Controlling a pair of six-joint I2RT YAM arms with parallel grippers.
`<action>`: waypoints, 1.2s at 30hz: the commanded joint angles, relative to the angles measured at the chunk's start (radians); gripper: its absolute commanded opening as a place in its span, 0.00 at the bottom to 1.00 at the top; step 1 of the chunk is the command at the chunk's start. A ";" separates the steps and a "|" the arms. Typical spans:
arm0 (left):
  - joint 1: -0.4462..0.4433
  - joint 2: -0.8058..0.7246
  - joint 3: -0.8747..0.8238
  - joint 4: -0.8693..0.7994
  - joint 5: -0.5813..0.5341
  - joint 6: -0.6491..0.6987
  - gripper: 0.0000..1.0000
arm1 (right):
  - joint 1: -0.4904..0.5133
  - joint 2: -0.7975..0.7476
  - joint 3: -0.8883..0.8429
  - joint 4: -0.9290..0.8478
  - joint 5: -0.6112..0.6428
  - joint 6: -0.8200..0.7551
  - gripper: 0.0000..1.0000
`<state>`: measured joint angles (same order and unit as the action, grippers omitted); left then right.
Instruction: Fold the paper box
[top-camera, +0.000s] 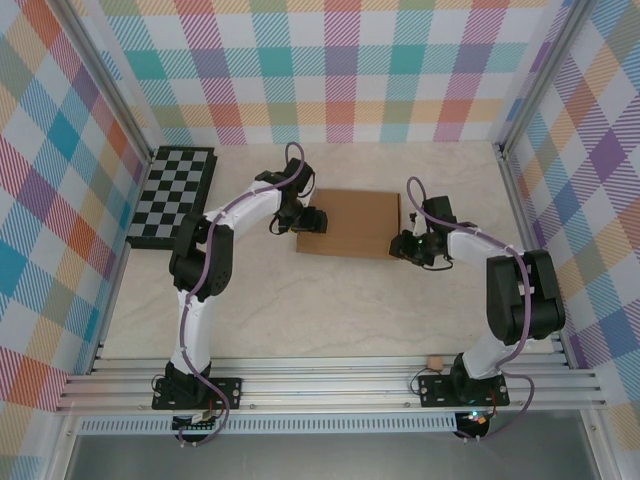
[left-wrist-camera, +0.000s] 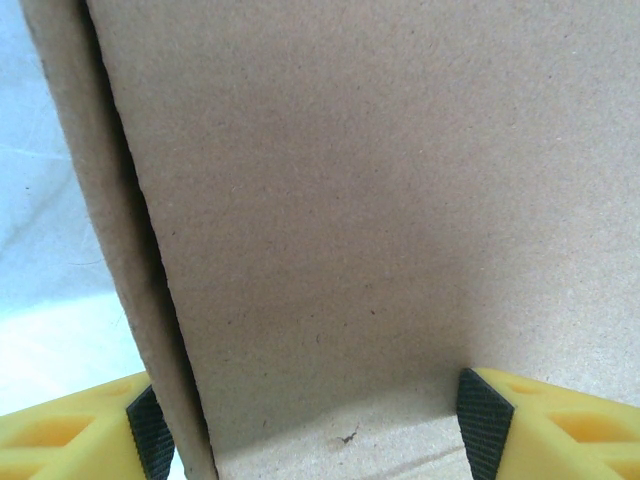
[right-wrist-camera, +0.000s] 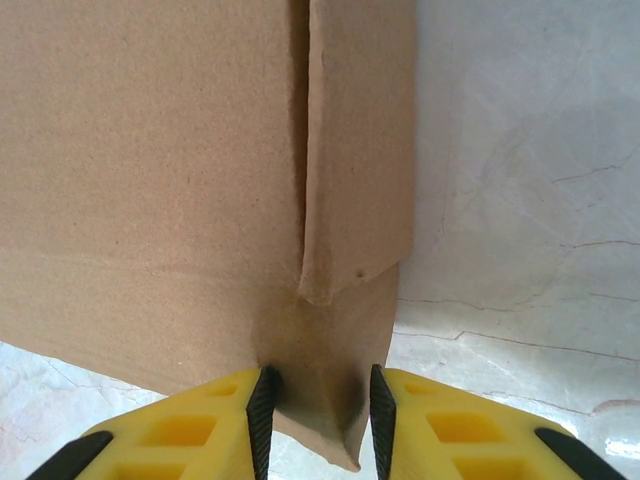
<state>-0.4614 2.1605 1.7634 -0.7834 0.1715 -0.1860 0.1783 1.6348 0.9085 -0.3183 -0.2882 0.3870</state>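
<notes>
Right gripper (right-wrist-camera: 318, 400) partly open at paper box (right-wrist-camera: 150, 150) edge, table (right-wrist-camera: 520, 150) beside

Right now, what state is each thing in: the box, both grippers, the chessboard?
paper box: lying flat on the table, looks folded into a shallow rectangle.
left gripper: open, jaws wide, straddling an edge of the box.
right gripper: partly open around a flap of the box.
chessboard: lying flat at far left, apart from both arms.
</notes>
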 joint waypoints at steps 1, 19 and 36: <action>0.018 0.045 -0.030 -0.077 -0.054 0.015 0.74 | 0.002 -0.016 -0.032 -0.072 0.036 0.010 0.32; 0.018 0.053 -0.021 -0.083 -0.058 0.019 0.74 | -0.004 0.096 0.011 -0.124 0.106 0.100 0.25; 0.026 0.051 -0.018 -0.093 -0.064 0.034 0.74 | -0.025 0.106 0.024 -0.212 0.118 0.191 0.35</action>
<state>-0.4610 2.1605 1.7645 -0.7887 0.1715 -0.1852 0.1638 1.7050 0.9771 -0.4328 -0.2848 0.5472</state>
